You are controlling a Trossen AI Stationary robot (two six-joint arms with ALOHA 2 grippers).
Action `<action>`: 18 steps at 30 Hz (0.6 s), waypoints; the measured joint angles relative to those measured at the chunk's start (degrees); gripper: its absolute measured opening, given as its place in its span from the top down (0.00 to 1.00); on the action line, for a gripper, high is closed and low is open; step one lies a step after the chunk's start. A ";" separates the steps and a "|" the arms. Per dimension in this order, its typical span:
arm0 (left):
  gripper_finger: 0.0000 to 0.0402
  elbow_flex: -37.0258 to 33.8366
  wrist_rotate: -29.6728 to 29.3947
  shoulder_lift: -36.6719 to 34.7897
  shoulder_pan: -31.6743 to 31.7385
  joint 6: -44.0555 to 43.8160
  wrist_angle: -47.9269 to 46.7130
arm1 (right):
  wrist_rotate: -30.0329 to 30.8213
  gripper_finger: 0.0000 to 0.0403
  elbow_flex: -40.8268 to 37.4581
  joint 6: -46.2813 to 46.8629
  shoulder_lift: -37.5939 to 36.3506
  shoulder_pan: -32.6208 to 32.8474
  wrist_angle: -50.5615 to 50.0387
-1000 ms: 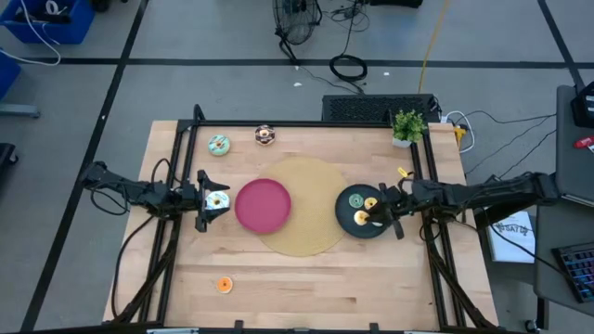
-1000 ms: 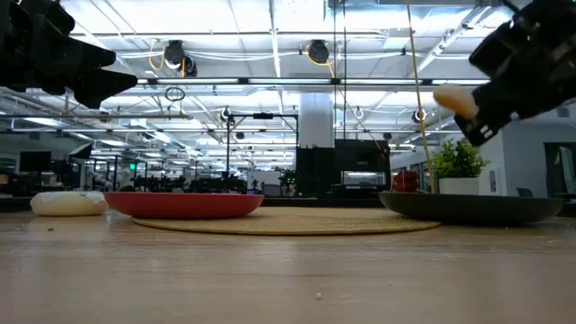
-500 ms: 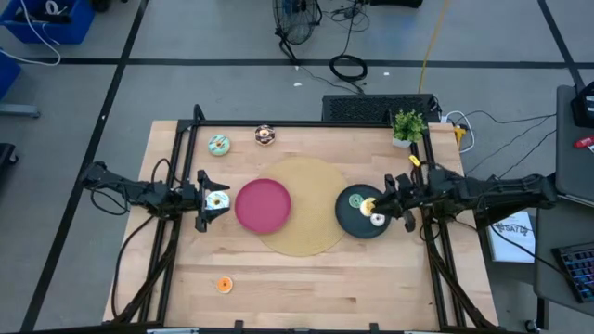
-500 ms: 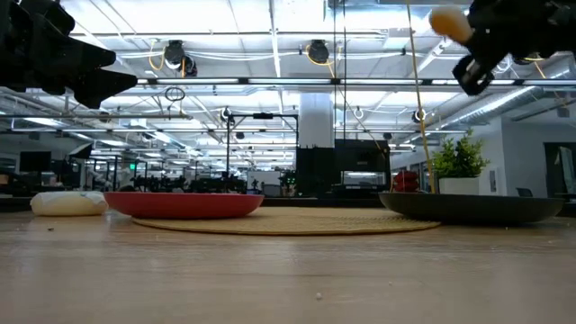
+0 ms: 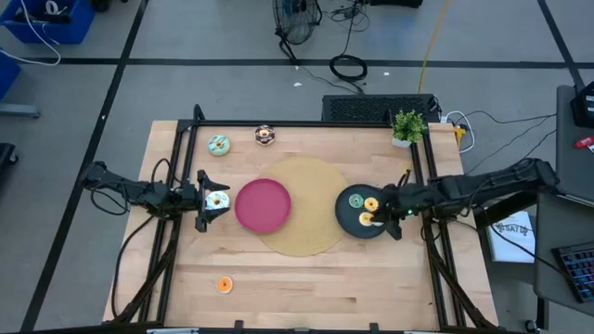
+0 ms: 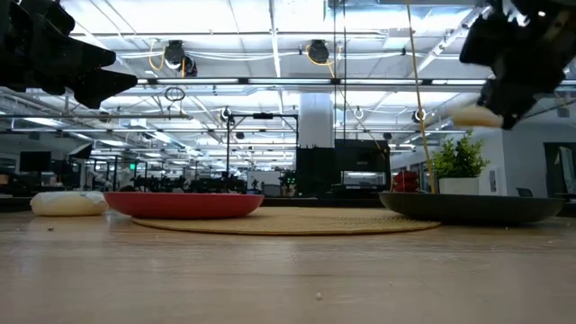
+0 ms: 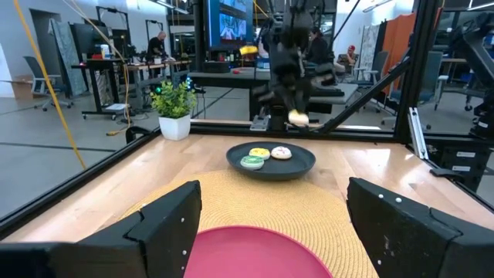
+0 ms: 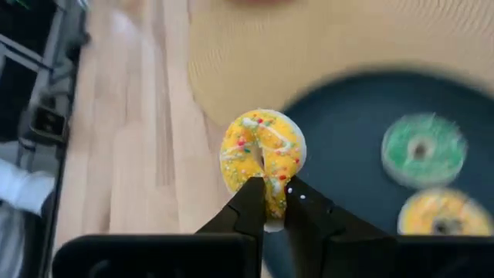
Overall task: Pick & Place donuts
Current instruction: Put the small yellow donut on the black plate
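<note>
My right gripper (image 8: 275,205) is shut on a yellow sprinkled donut (image 8: 262,154), above the middle of the black plate (image 5: 351,223). A green donut (image 8: 423,150) and a yellow one (image 8: 440,215) lie in that plate. The left wrist view shows a pale donut (image 7: 282,153) beside them. My left gripper (image 5: 208,199) is open and hangs well above a white donut (image 6: 67,203) on the table. The pink plate (image 5: 263,205) holds nothing. Teal (image 5: 219,145), chocolate (image 5: 265,135) and orange (image 5: 225,285) donuts lie flat on the table. My right gripper pinches the yellow donut by its rim (image 8: 268,199), the ring between the two fingertips (image 8: 251,202). The fingers slant down at it from the table's right side. The donut (image 6: 477,115) is lifted clear and lies about level under the fingers, above the plate.
A round woven mat (image 5: 302,237) lies under both plates. A potted plant (image 5: 407,125) stands at the far right corner. Black frame rails (image 5: 181,158) run along the left, far and right table edges. Bare wood stretches along the near edge around the orange donut.
My right gripper, still shut on the yellow donut, rose high above the black plate and drew toward the table's right edge. It then came down again and moved back left over the plate's middle. The left arm kept still.
</note>
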 joint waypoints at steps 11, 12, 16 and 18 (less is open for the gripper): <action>0.20 0.00 0.00 0.00 0.00 0.01 0.00 | 1.63 0.92 -3.93 5.53 8.03 5.60 6.13; 0.21 -0.01 0.00 0.01 0.00 0.00 0.00 | 1.56 0.92 -4.80 5.59 8.46 5.92 7.75; 0.21 0.00 0.00 0.01 0.00 0.01 0.00 | 1.51 0.92 -7.84 6.16 9.66 6.33 11.17; 0.20 0.00 0.00 0.00 0.01 0.02 0.00 | 1.78 0.91 -9.27 6.39 9.77 6.32 12.09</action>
